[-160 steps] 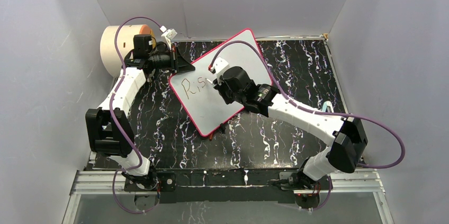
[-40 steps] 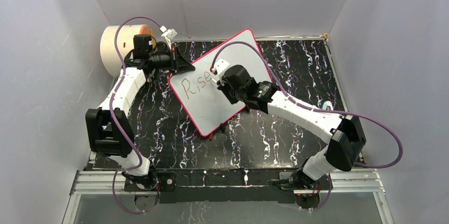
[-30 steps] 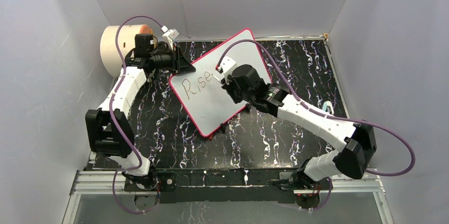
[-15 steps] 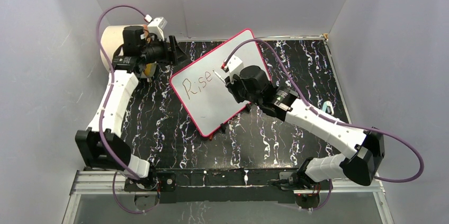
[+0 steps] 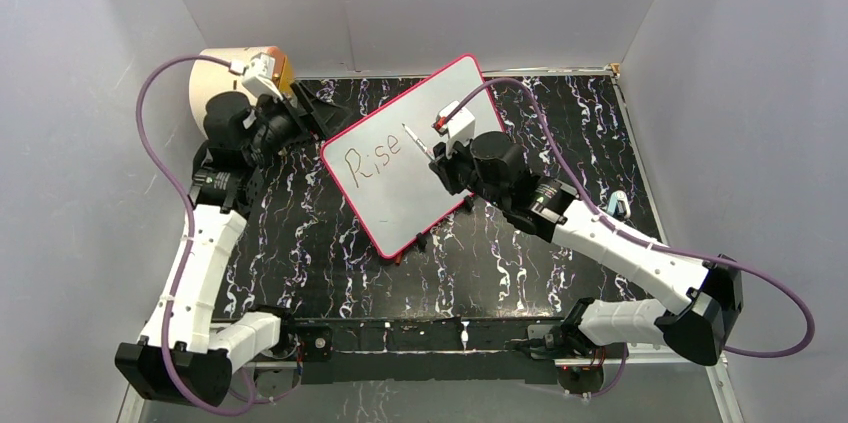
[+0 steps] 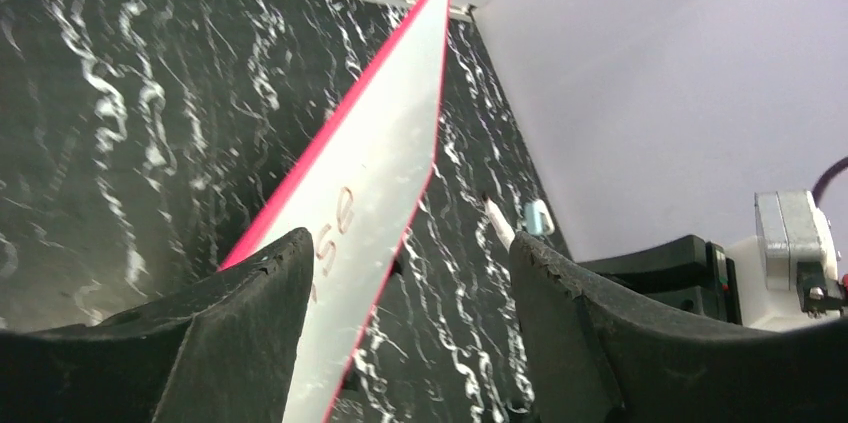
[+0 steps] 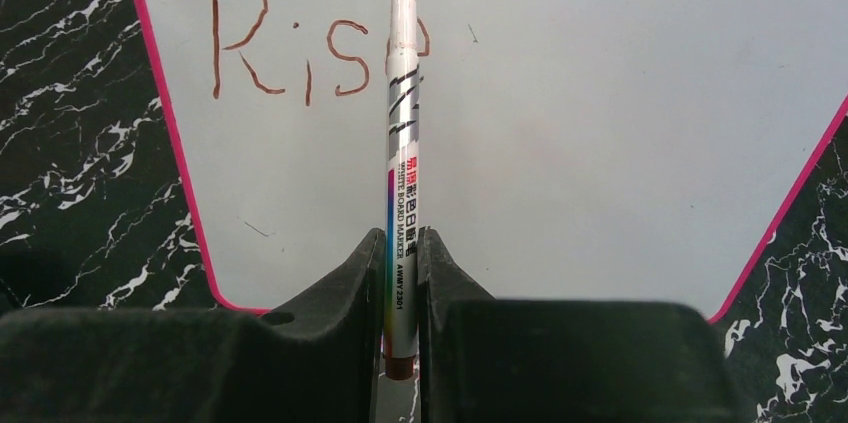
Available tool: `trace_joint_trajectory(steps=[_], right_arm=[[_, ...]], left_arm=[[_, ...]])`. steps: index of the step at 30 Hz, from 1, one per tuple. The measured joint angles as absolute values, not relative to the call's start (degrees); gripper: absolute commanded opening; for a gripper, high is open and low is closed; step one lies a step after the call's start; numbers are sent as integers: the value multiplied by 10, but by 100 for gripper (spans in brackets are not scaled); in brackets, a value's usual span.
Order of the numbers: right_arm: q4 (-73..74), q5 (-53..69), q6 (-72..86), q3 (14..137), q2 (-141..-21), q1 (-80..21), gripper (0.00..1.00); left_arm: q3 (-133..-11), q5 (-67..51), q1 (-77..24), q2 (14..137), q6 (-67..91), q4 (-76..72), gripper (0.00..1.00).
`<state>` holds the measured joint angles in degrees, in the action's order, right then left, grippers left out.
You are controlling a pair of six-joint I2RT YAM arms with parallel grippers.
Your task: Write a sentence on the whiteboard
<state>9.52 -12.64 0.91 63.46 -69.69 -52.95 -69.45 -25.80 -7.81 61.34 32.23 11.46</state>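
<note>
Whiteboard [image 5: 405,205]: it stands in the middle of the table [image 5: 560,123], turned at an angle, with one corner near the far edge. Small black clip feet show under its near corner.
Sentence [image 5: 366,164]: only "Rise" is written, along the left side of the board. The other words are not yet there, so I judge the task less than half done.
Right gripper [image 7: 400,243]: clenched on the marker [image 7: 402,93], holding it at the lower part of the barrel. The tip points just past the last letter. I cannot tell if it touches the surface.
Left gripper [image 5: 310,115]: jaws wide apart, grasping nothing, just beside the board's left corner and apart from the rim.
Cream cylinder [image 5: 215,73]: at the far left corner, behind the left arm.
How the board will handle: it looks thin, stiff and light, with a smooth face. On its small feet it will probably slide or rock when the pen pushes on it.
Where to take hold: on the pink rim at the left corner, away from the letters, because fresh ink smears easily.
Marker: the barrel is slim and smooth, and the tip is far from the grip, so light pressure seems safer.
</note>
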Motion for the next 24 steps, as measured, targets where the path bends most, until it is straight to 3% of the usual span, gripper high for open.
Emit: trace_joint_trajectory(steps=[13, 24], right_arm=[[40, -98, 24, 610, -687, -534, 0], [14, -90, 32, 589, -677, -540, 0]], left_arm=[[-548, -147, -246, 584, 480, -29, 67], [-495, -36, -345, 606, 534, -142, 56]])
